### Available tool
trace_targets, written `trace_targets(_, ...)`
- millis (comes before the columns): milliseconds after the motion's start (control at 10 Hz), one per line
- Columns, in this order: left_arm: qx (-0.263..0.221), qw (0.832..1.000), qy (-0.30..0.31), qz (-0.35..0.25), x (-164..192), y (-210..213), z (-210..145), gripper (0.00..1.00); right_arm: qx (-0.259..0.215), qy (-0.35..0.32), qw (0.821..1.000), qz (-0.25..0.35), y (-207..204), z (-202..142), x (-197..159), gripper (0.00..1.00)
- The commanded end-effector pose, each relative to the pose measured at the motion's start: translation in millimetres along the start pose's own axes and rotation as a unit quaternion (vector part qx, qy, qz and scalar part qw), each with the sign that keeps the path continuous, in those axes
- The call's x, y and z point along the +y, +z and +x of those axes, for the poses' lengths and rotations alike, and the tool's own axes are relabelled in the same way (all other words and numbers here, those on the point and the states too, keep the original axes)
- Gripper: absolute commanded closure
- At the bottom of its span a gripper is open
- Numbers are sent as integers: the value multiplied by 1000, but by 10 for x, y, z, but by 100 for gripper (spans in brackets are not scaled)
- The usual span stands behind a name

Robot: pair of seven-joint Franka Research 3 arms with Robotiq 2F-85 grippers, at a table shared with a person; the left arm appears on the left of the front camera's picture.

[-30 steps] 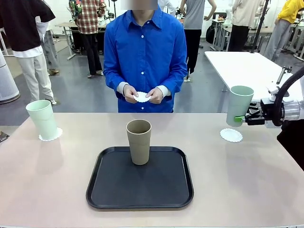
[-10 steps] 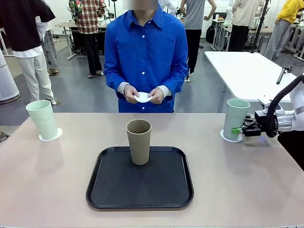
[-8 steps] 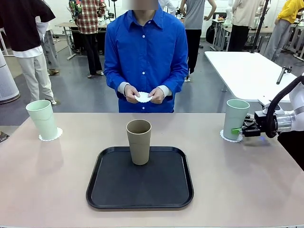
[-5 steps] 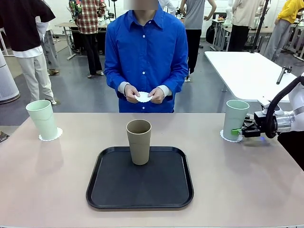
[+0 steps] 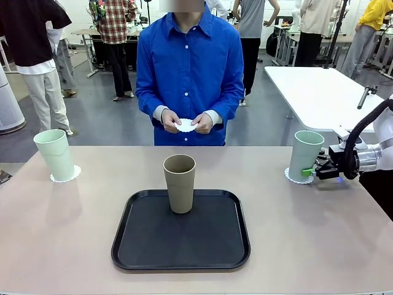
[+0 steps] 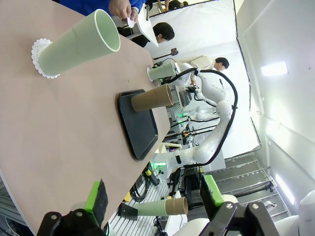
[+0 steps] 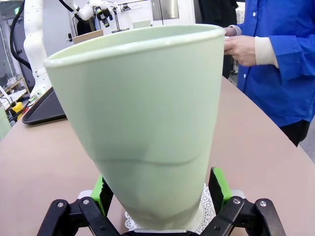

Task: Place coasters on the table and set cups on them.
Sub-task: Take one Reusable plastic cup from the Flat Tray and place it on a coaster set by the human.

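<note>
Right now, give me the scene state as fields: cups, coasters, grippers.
left mint cup: upright on the left coaster, left side of the table
right mint cup: on the right coaster, right side
tan cup: upright on the black tray, no coaster under it
third coaster: held in the person's hands
right gripper: pads flank the right mint cup's base; grip unclear
left gripper: open, nothing between its fingers

The wide beige-pink matte table (image 5: pixel 61 233) carries a black rounded-rectangle tray (image 5: pixel 184 243) at its middle, a white scalloped paper coaster (image 5: pixel 76 173) far left, and another such coaster (image 5: pixel 287 175) far right.
</note>
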State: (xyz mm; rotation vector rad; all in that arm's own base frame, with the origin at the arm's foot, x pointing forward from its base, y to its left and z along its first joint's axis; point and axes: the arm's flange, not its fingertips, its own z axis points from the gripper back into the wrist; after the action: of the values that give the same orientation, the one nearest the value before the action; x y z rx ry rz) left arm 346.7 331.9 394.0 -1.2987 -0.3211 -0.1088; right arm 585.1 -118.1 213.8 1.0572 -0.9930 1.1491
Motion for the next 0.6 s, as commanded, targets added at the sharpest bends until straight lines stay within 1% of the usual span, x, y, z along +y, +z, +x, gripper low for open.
trace_targets(0, 2, 1000, -6, -1, -19, 6, -24, 0, 4, 1, 1000, 16, 22, -4, -79, 0)
trace_targets(500, 2, 1000, -6, -1, -19, 6, -24, 0, 3, -1, 1000, 16, 26, -8, -99, 0)
